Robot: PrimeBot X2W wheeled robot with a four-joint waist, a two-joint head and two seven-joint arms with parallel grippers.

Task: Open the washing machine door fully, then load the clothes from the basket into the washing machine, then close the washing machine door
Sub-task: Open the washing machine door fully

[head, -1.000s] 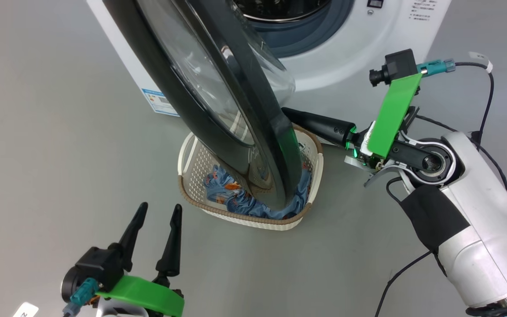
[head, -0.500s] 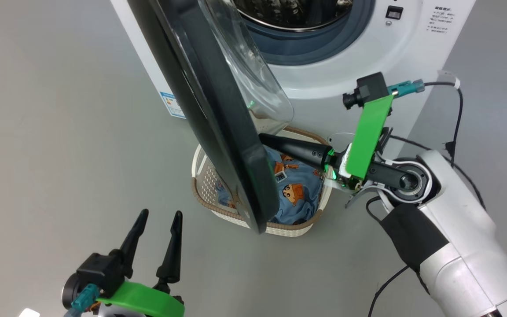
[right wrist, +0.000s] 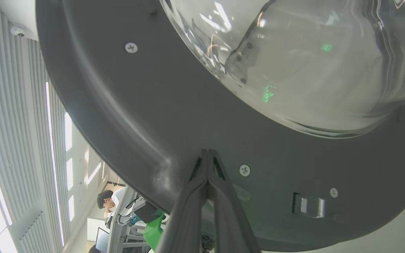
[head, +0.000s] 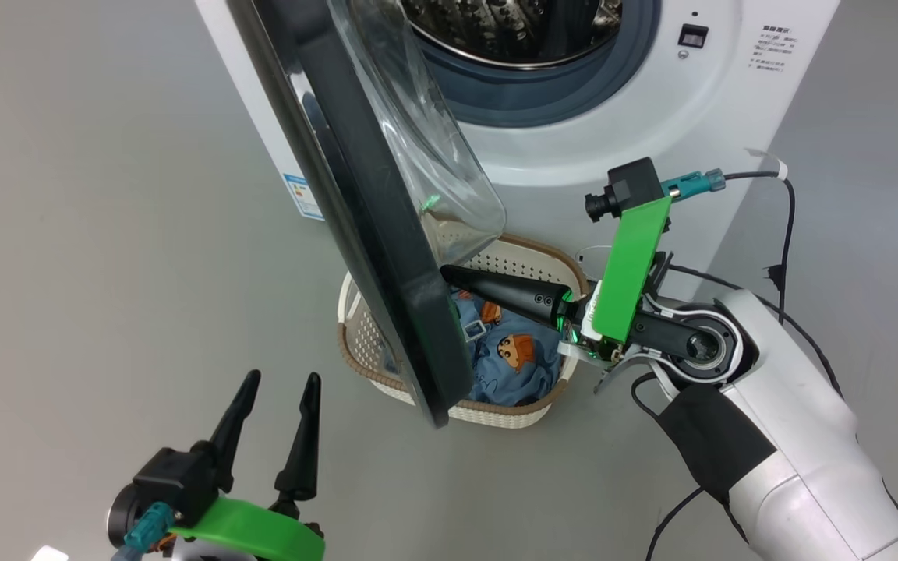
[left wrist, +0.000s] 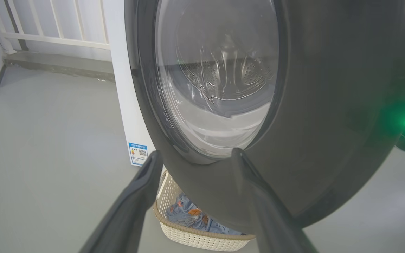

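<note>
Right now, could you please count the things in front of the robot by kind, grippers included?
washing machine: 1
washing machine door: 1
basket: 1
grippers: 2, the left gripper and the right gripper
clothes: 1 heap in the basket; the number of pieces cannot be told
Total: 6

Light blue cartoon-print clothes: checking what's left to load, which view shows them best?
Head view: the light blue cartoon-print clothes lie mostly exposed in the cream perforated basket. Left wrist view catches a strip under the black-rimmed round door; right wrist view faces that door.
</note>
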